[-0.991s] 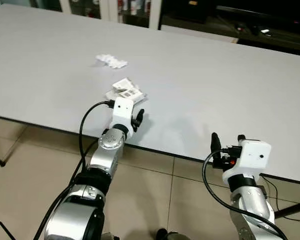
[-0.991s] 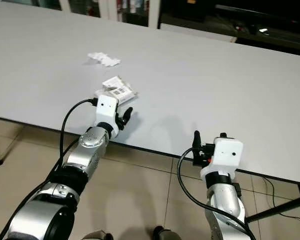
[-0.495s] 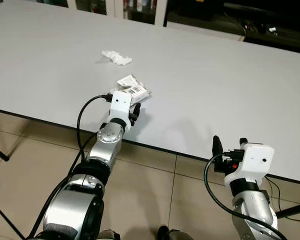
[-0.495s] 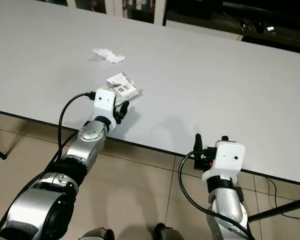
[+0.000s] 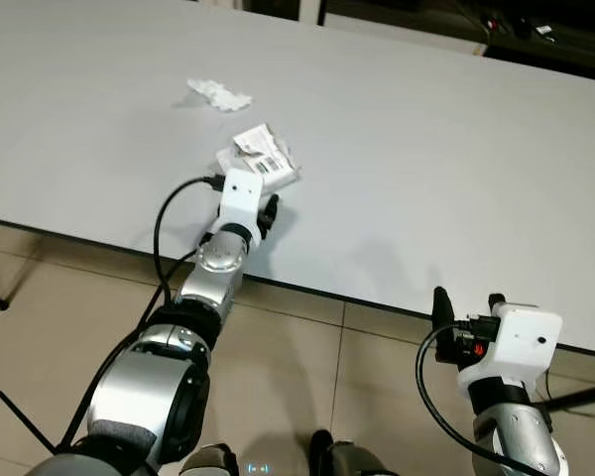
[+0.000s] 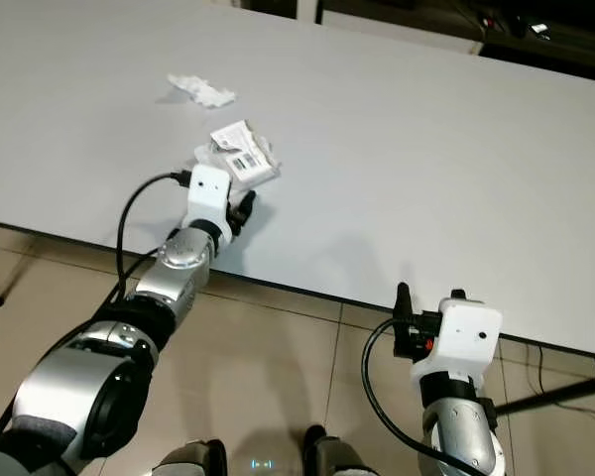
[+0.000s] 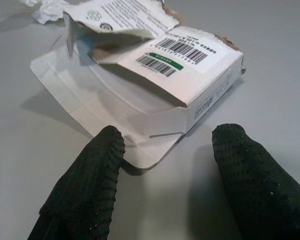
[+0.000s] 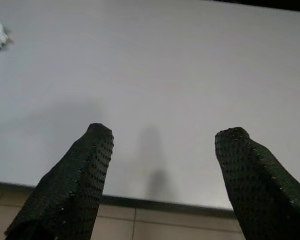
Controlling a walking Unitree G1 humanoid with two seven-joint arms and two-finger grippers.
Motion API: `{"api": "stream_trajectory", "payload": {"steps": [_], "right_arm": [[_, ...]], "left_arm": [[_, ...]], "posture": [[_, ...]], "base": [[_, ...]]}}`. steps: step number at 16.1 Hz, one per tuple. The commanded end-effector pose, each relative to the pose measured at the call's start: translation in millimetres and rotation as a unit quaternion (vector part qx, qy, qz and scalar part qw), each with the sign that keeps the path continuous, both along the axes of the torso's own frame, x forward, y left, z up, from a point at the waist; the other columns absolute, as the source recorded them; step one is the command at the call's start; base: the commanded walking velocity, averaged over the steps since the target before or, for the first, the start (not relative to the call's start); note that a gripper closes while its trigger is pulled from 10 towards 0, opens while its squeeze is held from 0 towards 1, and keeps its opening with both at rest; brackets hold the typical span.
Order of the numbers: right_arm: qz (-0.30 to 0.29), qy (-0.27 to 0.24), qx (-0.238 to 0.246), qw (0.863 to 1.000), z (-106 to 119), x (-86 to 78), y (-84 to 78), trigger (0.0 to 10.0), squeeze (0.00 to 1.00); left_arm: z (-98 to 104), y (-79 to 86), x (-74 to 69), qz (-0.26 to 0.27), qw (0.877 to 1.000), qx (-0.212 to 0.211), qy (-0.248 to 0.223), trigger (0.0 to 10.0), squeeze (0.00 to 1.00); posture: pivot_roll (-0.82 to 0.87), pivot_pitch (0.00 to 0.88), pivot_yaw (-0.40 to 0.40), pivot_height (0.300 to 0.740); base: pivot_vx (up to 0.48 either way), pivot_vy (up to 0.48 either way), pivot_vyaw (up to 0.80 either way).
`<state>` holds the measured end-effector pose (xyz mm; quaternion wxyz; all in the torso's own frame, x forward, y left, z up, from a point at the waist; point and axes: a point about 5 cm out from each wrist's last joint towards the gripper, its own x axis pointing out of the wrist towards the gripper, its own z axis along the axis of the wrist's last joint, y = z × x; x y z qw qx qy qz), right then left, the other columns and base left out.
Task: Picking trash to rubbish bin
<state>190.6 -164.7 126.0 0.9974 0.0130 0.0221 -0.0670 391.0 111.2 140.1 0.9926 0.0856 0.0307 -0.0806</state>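
Note:
A torn white cardboard box (image 5: pixel 259 163) with barcode labels lies on the grey table (image 5: pixel 426 169), near its front edge. My left gripper (image 7: pixel 167 150) is open just short of the box (image 7: pixel 160 80), one finger at each side of its nearest corner, touching nothing. A crumpled white tissue (image 5: pixel 218 95) lies farther back on the table. My right gripper (image 8: pixel 165 170) is open and empty, held above the table's front edge on the right (image 5: pixel 468 309).
The table's front edge (image 5: pixel 377 307) runs across in front of me, with tiled floor (image 5: pixel 59 317) below it. Dark furniture (image 5: pixel 535 30) stands beyond the far edge.
The camera has shifted, so the scene sits differently. My left gripper has reached a little closer to the torn box. The right arm hangs lower in the picture.

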Motion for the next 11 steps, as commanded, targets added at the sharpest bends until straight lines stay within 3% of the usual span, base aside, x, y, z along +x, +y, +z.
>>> {"api": "stream_trajectory", "payload": {"steps": [1,4,5,6,11], "right_arm": [[-0.006,0.002,-0.009,1.000,2.7,-3.6,-0.9,10.0,0.00],[-0.003,0.004,-0.013,1.000,4.1,-2.3,-1.8,10.0,0.00],[-0.001,0.003,-0.015,1.000,4.8,-0.5,-2.3,10.0,0.00],[-0.001,0.003,-0.016,1.000,4.9,0.4,-2.8,10.0,0.00],[0.004,0.005,-0.016,1.000,4.1,3.3,-1.0,10.0,0.00]], "left_arm": [[-4.6,-1.9,-1.2,0.002,1.000,0.006,0.008,10.0,0.00],[-2.0,-1.8,-0.1,0.002,1.000,0.003,0.001,10.0,0.00],[-1.4,-1.4,0.0,0.002,1.000,0.003,-0.002,9.3,0.00],[-1.0,-1.3,-0.2,0.001,1.000,0.003,-0.006,0.0,0.00],[-1.4,-0.8,-1.3,-0.005,1.000,-0.003,-0.015,0.0,0.00]], "posture": [[-0.03,0.235,-0.083,0.740],[-0.03,0.230,-0.092,0.740],[-0.02,0.226,-0.094,0.740],[-0.02,0.225,-0.095,0.740],[-0.02,0.216,-0.095,0.740]], "base": [[0.000,0.000,0.00],[0.000,0.000,0.00],[0.000,0.000,0.00],[0.000,0.000,0.00],[0.000,0.000,0.00]]}}
